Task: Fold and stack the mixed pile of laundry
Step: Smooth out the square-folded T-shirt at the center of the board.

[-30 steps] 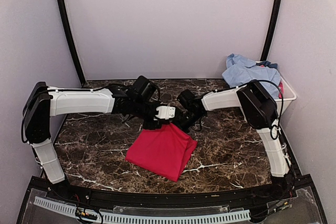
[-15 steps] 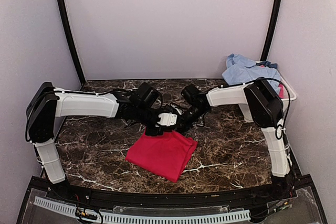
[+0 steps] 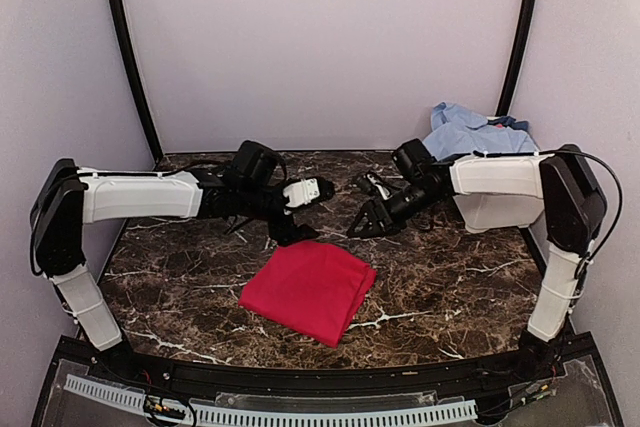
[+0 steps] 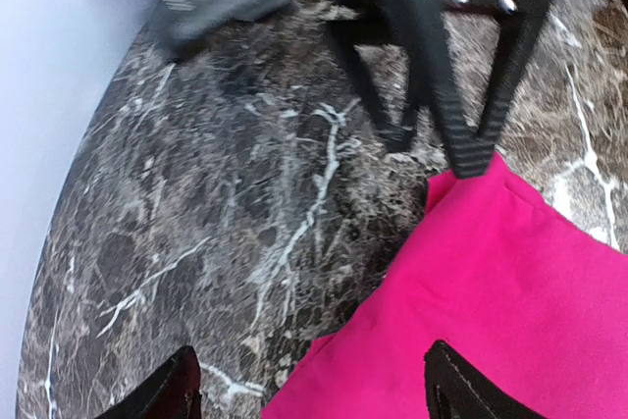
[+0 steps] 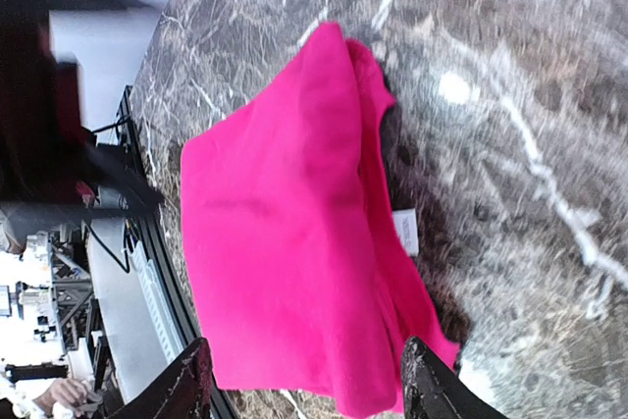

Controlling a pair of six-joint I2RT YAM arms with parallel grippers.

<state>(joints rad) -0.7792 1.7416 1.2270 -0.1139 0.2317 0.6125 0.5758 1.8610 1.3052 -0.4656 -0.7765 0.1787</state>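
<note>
A folded red garment (image 3: 310,289) lies flat on the dark marble table (image 3: 180,277), in front of the middle. My left gripper (image 3: 291,228) hovers just behind the garment's far edge, open and empty. In the left wrist view the red garment (image 4: 510,291) lies below its spread gripper (image 4: 314,394). My right gripper (image 3: 368,224) hangs open further right and back, clear of the cloth. The right wrist view looks down on the red garment (image 5: 285,242), with a white label (image 5: 405,231) at its edge, between that gripper's (image 5: 309,390) apart fingers. A light-blue shirt (image 3: 465,132) is heaped at the back right.
A white tub (image 3: 497,213) stands at the back right under the light-blue shirt, partly hidden by my right arm. The right gripper (image 4: 461,95) shows in the left wrist view, just past the garment's corner. Black frame posts rise at both back corners.
Both grippers have opened and let go of the red garment's far edge. They have drawn apart, the right one going right and back. The garment has settled flat.
</note>
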